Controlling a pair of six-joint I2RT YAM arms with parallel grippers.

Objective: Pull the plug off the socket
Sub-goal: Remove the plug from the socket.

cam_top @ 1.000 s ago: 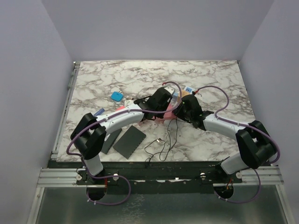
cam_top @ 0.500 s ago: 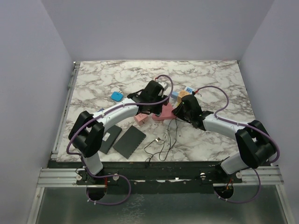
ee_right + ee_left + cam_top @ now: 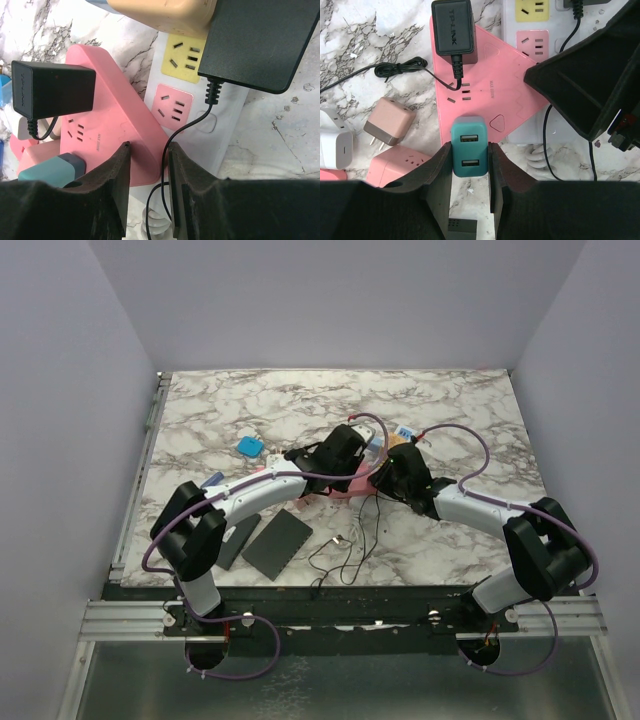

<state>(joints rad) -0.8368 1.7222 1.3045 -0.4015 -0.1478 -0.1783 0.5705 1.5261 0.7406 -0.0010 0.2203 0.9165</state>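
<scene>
From where I stand, the left arm, white-shelled with black joints and a purple cable looped along it, stretches from its base at the near edge forward and to the right. The right arm, built the same, reaches forward and to the left. Their black wrists come together close over the middle of the table, almost touching, both pitched downward. The left gripper has its two black fingers clamped on the sides of a small teal charger plug. The right gripper is closed narrowly, its fingers pinching one corner of a pink triangular socket block.
</scene>
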